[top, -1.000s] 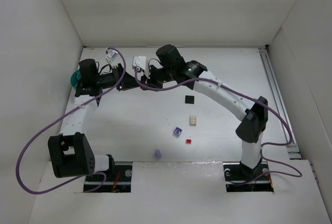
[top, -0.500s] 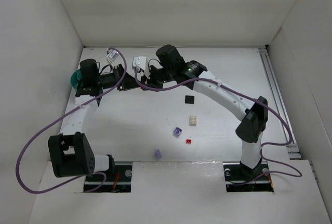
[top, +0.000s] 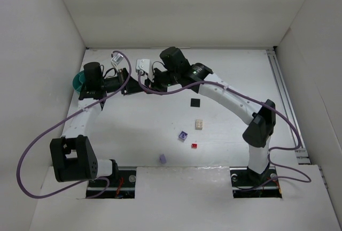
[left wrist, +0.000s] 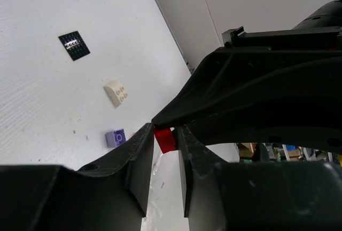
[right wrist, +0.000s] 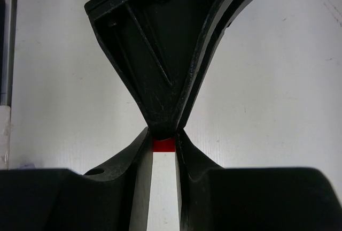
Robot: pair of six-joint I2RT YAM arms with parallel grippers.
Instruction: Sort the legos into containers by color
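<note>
Your red brick (left wrist: pixel 164 140) is up off the counter (top: pixel 133 129), caught btwn both arms over the far-left part, near the teal bowl (top: pixel 78 81).

R fingers (right wrist: pixel 140 153) are clenched on it. In the R wrist view the brick sits right at their tips, one pad on each side, w/ only its near face showing. The other arm's tips come to a point right against the brick's far edge.

L fingers (left wrist: pixel 140 153) flank the same brick v. closely, one on each side, again at the very tips. The gap is too slim to judge, so you can't tell if they're pressing it or just alongside.

Rest of the legos lie on the counter, well apart from both sets of fingers:
- black plate (top: pixel 195 102)
- cream piece (top: pixel 199 124)
- purple brick (top: pixel 183 135)
- small red piece (top: pixel 194 146)
- lilac bit (top: pixel 162 158), nearest the arm bases
</note>
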